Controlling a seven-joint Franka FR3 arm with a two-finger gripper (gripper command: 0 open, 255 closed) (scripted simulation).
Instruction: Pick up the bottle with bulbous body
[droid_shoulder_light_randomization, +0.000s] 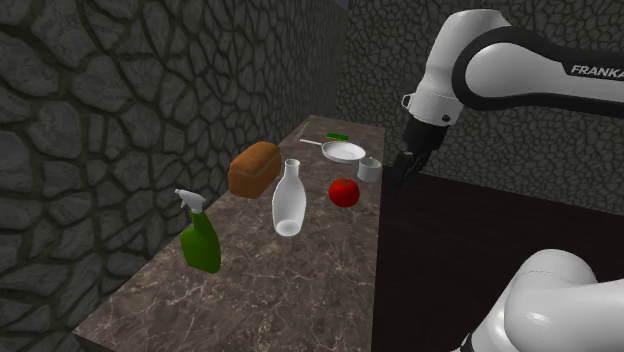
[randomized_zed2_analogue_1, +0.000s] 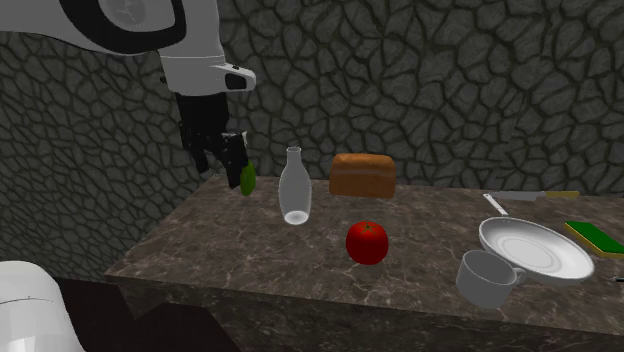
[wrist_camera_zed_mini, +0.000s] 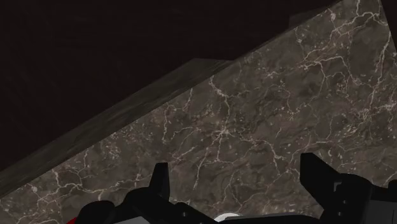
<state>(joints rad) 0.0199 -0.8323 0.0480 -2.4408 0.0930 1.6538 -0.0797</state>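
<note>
The bottle stood upright near the middle of the counter. Its long axis was vertical, with the narrow neck pointing straight up and the bulbous body resting on its base. It looked pale and glassy. In the shoulder view the loaf lay just behind it, toward the wall. The red fruit sat near it, on the side toward the counter's open edge. A green sprayer stood upright, farther toward that view's lower left.

The fingers hung well apart from the bottle and touched nothing. In the shoulder view they pointed down over the counter's open edge, near the cup. In the second exterior view they hovered above the counter to the left of the bottle, partly in front of the sprayer. In the wrist view the two fingers stood wide apart, with bare marbled counter between them and its edge running slantwise beyond.

A pan lay behind the cup, and a green sponge lay beyond the pan.
</note>
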